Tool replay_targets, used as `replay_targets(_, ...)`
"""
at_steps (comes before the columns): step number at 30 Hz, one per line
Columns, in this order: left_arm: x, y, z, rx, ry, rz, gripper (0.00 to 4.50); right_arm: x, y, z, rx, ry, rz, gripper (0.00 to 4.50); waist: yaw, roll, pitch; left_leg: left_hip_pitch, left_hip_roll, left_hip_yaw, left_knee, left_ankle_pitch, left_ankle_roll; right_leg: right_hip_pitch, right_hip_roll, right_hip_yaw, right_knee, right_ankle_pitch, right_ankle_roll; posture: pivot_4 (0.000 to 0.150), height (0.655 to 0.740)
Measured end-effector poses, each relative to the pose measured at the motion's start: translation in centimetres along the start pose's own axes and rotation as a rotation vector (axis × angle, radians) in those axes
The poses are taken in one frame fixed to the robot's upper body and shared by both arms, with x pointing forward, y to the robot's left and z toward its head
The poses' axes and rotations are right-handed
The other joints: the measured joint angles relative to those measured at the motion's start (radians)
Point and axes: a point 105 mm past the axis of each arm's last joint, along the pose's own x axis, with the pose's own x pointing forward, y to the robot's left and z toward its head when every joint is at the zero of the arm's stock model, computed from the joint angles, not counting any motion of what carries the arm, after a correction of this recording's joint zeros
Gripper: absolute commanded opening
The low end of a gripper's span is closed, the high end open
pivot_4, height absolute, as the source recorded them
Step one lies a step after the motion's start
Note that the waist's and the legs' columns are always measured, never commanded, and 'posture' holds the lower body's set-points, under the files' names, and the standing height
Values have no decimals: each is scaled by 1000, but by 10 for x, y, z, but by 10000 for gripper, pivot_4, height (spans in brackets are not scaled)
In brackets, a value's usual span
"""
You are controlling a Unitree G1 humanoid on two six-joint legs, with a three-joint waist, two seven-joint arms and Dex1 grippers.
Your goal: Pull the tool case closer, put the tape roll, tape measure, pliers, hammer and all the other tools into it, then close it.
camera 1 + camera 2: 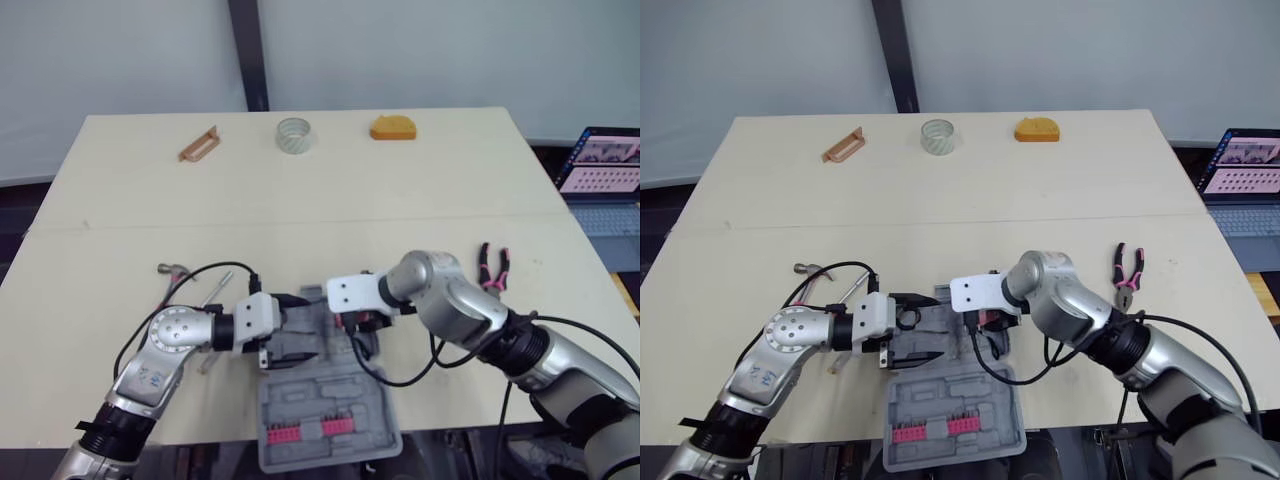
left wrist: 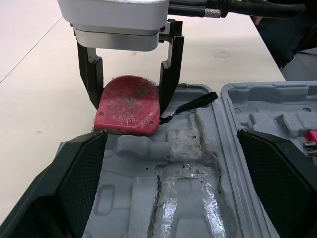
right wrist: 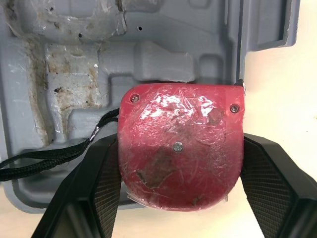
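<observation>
Gripping the red tape measure [image 3: 181, 148] in our right jaws right at the edge of the open tool case [image 2: 148, 198], our left jaws spread wide over it, we might let go too soon and it could tip out onto the table [image 1: 300, 200].

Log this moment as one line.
right gripper: shut on tape measure, at open tool case | left gripper: open above tool case | tape roll, pliers, hammer: on table
</observation>
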Motion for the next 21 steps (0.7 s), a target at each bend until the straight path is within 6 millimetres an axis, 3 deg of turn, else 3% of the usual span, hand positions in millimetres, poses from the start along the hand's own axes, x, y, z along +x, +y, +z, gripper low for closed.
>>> replay_targets(2,0,0,0,0,0,0,45000,0,0,0,-3,0,1,29396,0,0,0,0,0,0,0,0,0,0,0,0,0,0,0,1500,7400)
replay_targets(3,0,0,0,0,0,0,45000,0,0,0,-6,-1,1,39773,1,0,0,0,0,0,0,0,0,0,0,0,0,0,0,1500,7400)
replay_targets(4,0,0,0,0,0,0,45000,0,0,0,-11,-3,2,44139,1,0,0,0,0,0,0,0,0,0,0,0,0,0,0,1500,7400)
replay_targets(15,0,0,0,-6,2,-2,45000,-3,2,1,9,-19,4,44139,1,0,0,0,0,0,0,0,0,0,0,0,0,0,0,1500,7400)
replay_targets(21,0,-1,1,-6,1,-3,45000,-16,3,9,40,-89,7,44139,2,0,0,0,0,0,0,0,0,0,0,0,0,0,0,1500,7400)
